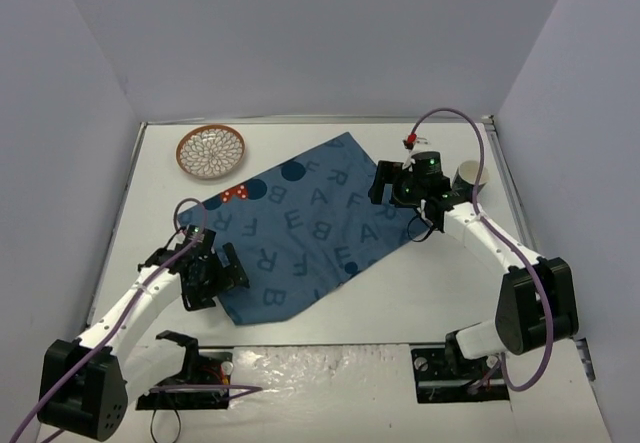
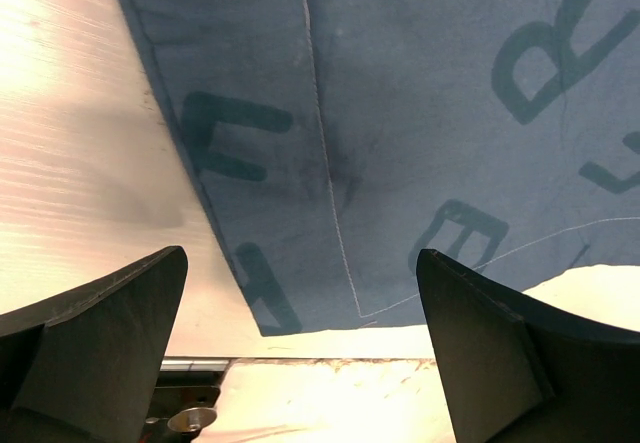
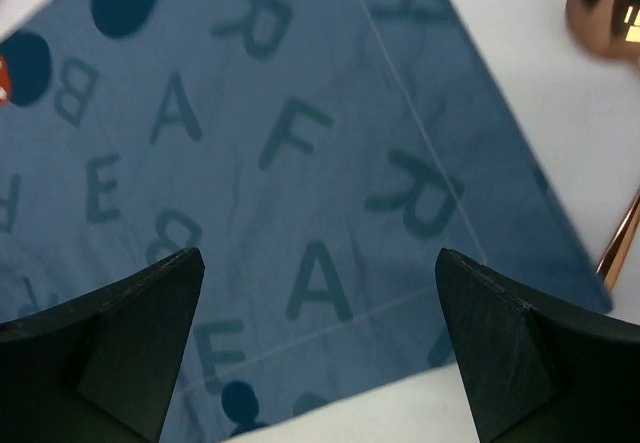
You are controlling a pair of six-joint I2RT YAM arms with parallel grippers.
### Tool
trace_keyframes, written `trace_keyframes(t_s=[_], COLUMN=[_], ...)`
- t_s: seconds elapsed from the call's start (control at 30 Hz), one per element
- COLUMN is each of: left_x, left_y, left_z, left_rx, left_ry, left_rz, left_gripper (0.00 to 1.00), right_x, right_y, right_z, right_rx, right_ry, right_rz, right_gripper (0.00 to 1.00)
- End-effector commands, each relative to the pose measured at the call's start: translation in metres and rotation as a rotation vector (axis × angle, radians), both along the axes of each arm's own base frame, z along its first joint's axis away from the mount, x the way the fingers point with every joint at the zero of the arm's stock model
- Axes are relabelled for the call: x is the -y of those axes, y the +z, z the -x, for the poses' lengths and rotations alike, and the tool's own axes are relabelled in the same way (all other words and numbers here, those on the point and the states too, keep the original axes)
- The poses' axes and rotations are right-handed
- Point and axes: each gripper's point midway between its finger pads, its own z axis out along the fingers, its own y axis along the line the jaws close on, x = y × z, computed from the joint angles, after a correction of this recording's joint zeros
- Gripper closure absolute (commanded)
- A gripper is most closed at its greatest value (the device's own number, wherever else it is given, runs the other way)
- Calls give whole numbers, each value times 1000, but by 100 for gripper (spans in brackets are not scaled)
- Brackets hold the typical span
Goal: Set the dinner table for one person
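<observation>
The dinner table [image 1: 420, 293] is a white top with a thin metal rim. A dark blue letter-printed placemat [image 1: 300, 228] lies flat and skewed across its middle. My left gripper [image 1: 222, 277] hovers open and empty over the mat's near-left corner [image 2: 320, 303]. My right gripper [image 1: 396, 185] hovers open and empty over the mat's far-right edge [image 3: 300, 163]. A copper spoon [image 3: 605, 1] lies on the bare table just right of the mat in the right wrist view. An orange patterned bowl [image 1: 210, 151] sits at the far left. A dark green cup [image 1: 468, 175] stands at the far right.
White walls close in the table at the back and both sides. The near metal rim [image 2: 300, 361] shows just below the mat's corner. The right arm [image 1: 480, 238] stretches over the table's right side, next to the cup.
</observation>
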Motion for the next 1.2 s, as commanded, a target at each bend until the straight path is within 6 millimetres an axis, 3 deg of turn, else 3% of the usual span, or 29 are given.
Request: trace_keyframes(t_s=[0.0, 0.1, 0.27, 0.37, 0.47, 0.6, 0.73, 0.8, 0.93, 1.0, 1.17], left_x=[9, 14, 19, 21, 22, 25, 23, 24, 23, 22, 8], left_y=[-8, -18, -23, -22, -11, 20, 50, 65, 74, 79, 92], left_z=[2, 6, 13, 15, 10, -7, -14, -15, -1, 9, 18], left_rx=[-12, -50, -88, -101, -90, -24, 13, 33, 18, 4, 45], left_ry=[50, 42, 17, 0, -20, -36, -53, -57, -56, -52, -47], left_rz=[32, 26, 11, 7, 2, 5, -17, -7, 17, 27, -20], left_gripper=[3, 4, 13, 42, 66, 84, 82, 72, 64, 49, 35], right_x=[-6, -5, -7, -5, -4, -1, 1, 2, 5, 5, 6], right_y=[9, -7, -14, -19, -24, -26, -24, -21, -18, -18, -18], right_z=[3, 6, 8, 8, 10, 10, 9, 9, 8, 8, 8], right_rx=[65, 46, 38, 39, 36, 40, 46, 54, 64, 64, 61], right_ry=[-50, -64, -66, -82, -90, -94, -97, -98, -106, -105, -101], right_rz=[-106, -115, -133, -133, -130, -120, -106, -101, -87, -81, -72], right_gripper=[2, 2, 2, 2, 2, 2, 2, 2, 2, 2, 2])
